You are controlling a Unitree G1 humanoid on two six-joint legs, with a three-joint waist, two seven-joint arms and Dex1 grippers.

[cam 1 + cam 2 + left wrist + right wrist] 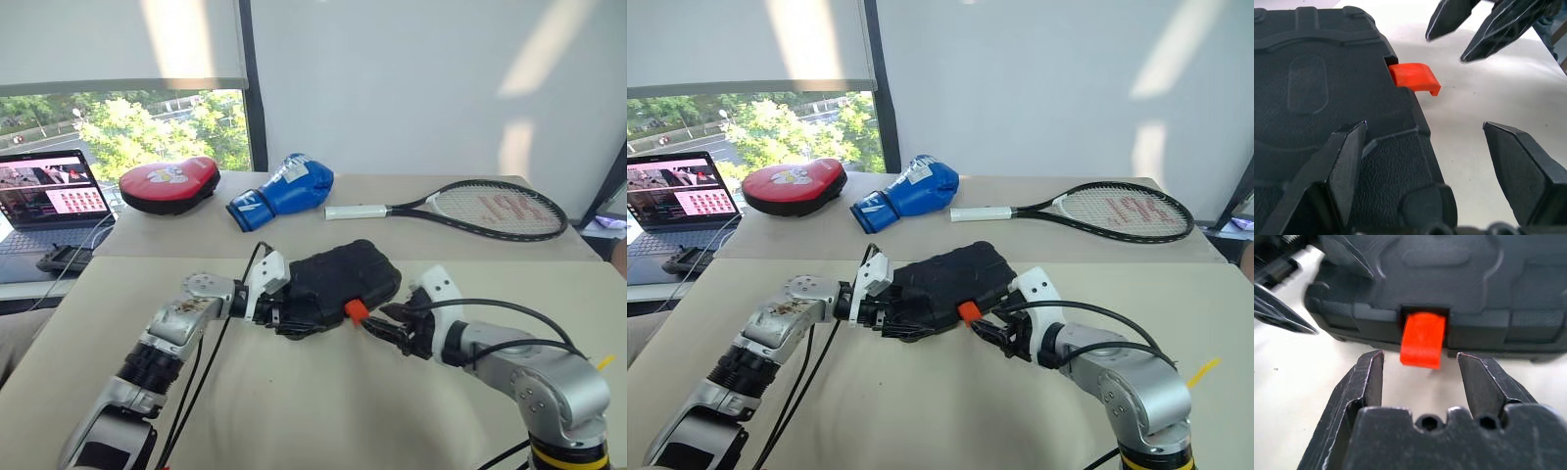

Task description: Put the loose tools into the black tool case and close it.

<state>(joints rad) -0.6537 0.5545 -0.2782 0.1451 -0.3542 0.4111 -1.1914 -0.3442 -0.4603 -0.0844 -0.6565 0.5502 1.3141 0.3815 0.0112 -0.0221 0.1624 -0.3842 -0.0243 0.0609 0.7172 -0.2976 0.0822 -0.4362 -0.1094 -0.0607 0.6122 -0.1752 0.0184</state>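
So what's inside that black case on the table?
That cannot be seen: the black tool case lies with its lid down, and only its textured shell and the orange latch, sticking out from the front edge, show. Whatever it holds is covered.

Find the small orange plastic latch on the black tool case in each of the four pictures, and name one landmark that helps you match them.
Left eye view: orange latch, centre, on the case's near edge.
Right eye view: latch, centre, slightly further left.
Left wrist view: latch, above centre.
Right wrist view: latch, centre, just beyond the right claw.
Shared landmark: the textured black plastic tool case.
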